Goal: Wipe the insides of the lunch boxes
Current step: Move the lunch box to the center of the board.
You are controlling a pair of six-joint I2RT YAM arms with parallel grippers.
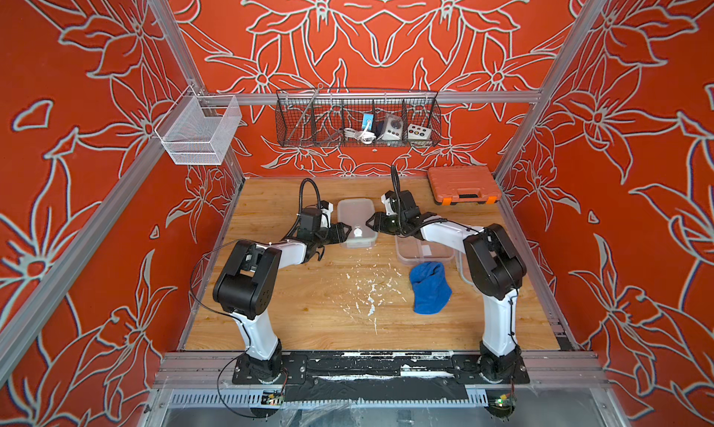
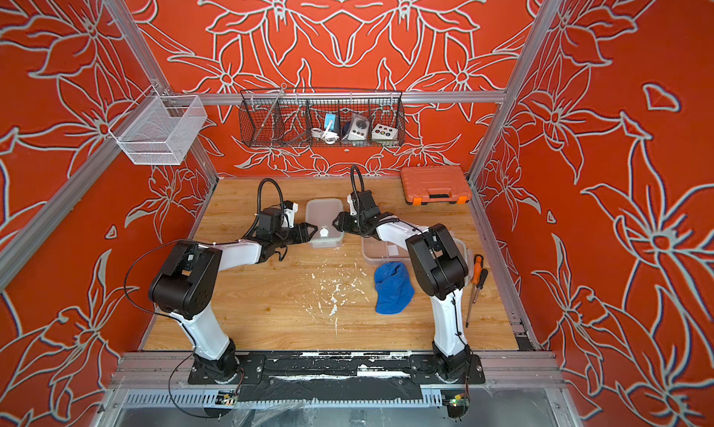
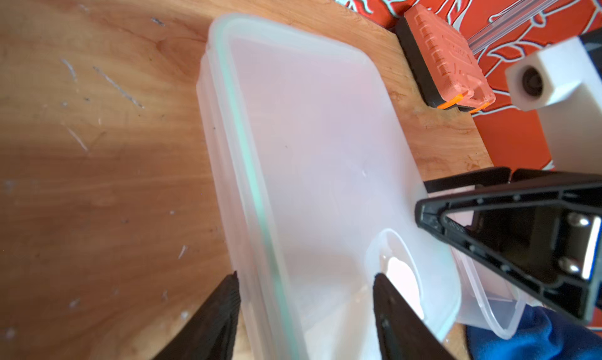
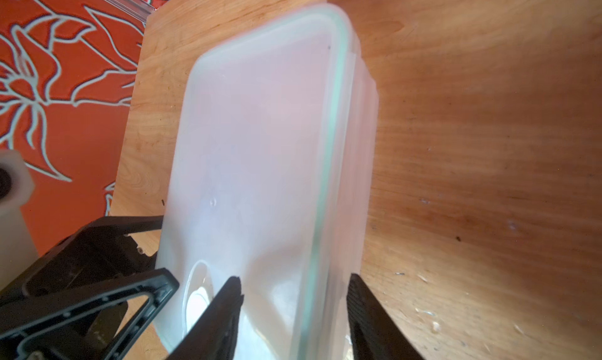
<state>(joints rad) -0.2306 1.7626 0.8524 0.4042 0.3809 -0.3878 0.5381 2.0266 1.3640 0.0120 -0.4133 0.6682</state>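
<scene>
Centrally, translucent lidded lunch box (image 1: 357, 214)

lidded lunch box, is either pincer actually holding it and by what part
Nothing is clearly held. The left pincer and right pincer each straddle a long side rim of the lidded lunch box at its near end, jaws apart, not clamped.

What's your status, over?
Left claw, right claw open, straddling the lidded translucent rectangular plastic lunch box. Not yet opened. Blue cloth lying aside. Nothing blocking.
</scene>
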